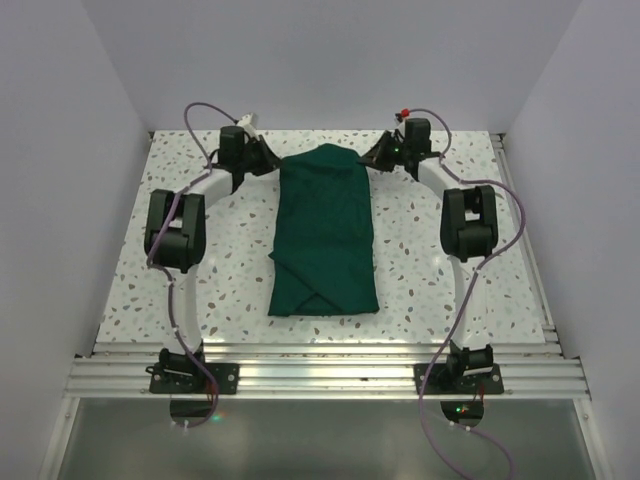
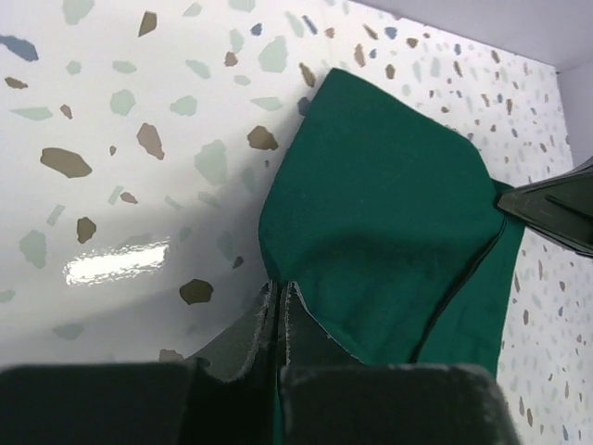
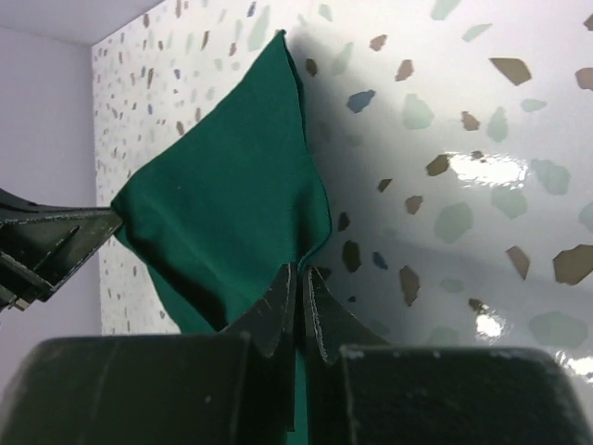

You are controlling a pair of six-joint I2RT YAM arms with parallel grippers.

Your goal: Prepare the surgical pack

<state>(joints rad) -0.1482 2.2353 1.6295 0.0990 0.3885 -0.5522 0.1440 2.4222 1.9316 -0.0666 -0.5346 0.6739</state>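
The dark green cloth bundle (image 1: 325, 232) lies folded down the middle of the speckled table, its far flap lifted. My left gripper (image 1: 272, 160) is shut on the flap's far left corner, seen in the left wrist view (image 2: 280, 287) with green cloth (image 2: 389, 213) pinched between the jaws. My right gripper (image 1: 377, 157) is shut on the far right corner, seen in the right wrist view (image 3: 300, 271) holding the cloth (image 3: 222, 204). The steel tray, scissors, forceps and gauze are hidden.
The speckled table (image 1: 230, 250) is walled by white panels at the back and sides. An aluminium rail (image 1: 320, 375) with both arm bases runs along the near edge. A rail also runs along the table's right edge (image 1: 525, 240).
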